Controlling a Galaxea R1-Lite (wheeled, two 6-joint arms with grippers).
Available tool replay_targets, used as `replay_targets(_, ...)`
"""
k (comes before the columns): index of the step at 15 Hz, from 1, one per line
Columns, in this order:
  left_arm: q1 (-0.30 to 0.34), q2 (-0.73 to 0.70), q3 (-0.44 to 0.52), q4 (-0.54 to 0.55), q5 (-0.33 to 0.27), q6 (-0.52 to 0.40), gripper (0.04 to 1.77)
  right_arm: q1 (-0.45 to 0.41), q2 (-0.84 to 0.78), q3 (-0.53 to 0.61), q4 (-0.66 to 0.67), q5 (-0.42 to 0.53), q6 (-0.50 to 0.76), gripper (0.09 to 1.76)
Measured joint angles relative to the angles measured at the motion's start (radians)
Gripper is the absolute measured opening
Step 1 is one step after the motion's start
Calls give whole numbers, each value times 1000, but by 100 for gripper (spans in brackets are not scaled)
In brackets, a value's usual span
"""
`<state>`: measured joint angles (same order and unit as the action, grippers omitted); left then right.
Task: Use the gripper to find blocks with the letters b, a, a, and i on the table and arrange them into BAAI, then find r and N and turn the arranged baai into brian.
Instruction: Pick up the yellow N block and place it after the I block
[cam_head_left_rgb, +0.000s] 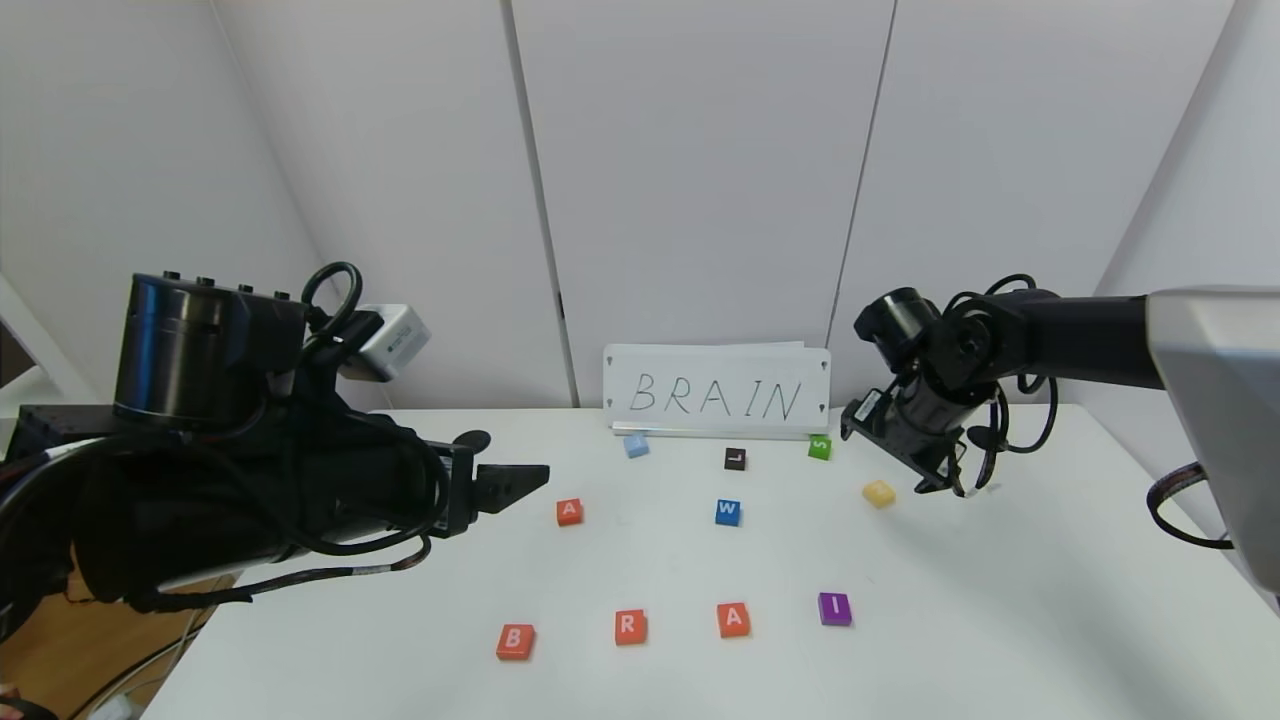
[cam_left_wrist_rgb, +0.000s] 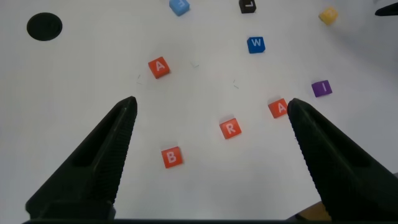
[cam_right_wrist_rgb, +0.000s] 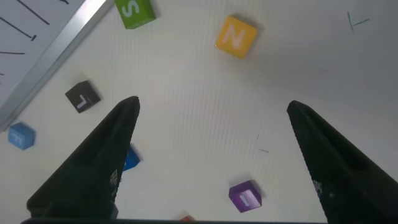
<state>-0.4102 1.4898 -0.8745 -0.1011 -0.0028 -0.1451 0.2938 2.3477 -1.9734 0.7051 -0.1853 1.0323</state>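
Row so far: on the near part of the worktop (cam_head_left_rgb: 1000, 640) the tiles read B (cam_head_left_rgb: 515, 641), R (cam_head_left_rgb: 630, 627), A (cam_head_left_rgb: 733, 619), I (cam_head_left_rgb: 835, 608) from the robot's left to its right, evenly spaced, with room at the right-hand end past the I.
Missing letter: judging by the card (cam_head_left_rgb: 716, 391) lettered BRAIN, the N (cam_head_left_rgb: 879, 493) is what the row lacks.
N position: the yellow tile lies alone on the far right of the worktop, farther back than the row and well apart from the I, tilted a little against the row's line.
Nearer arm: the right hand (cam_head_left_rgb: 945, 478) hovers just short of the N; the right wrist view shows the N (cam_right_wrist_rgb: 236, 36) ahead of the fingers, off their centre line.
Right hand state: fingers (cam_right_wrist_rgb: 99, 168) spread wide, nothing between them.
Left hand: the left hand (cam_head_left_rgb: 510, 482) hangs over the left side of the worktop, fingers (cam_left_wrist_rgb: 102, 155) wide apart and empty, near the spare A (cam_head_left_rgb: 569, 512) and far from the N.
Deciding relation: the N lies ahead of the right hand, so I judge a short forward shift and a descent would centre it.
Bystanders: S (cam_head_left_rgb: 820, 448), L (cam_head_left_rgb: 735, 459), W (cam_head_left_rgb: 728, 512) and a pale blue tile (cam_head_left_rgb: 636, 446) sit between card and row, none touching the N.
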Motion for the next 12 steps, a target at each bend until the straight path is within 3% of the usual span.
replay_targets(12,1,23,7,-1,-2,6,172,-51,117,-14,-54,29,-8,171)
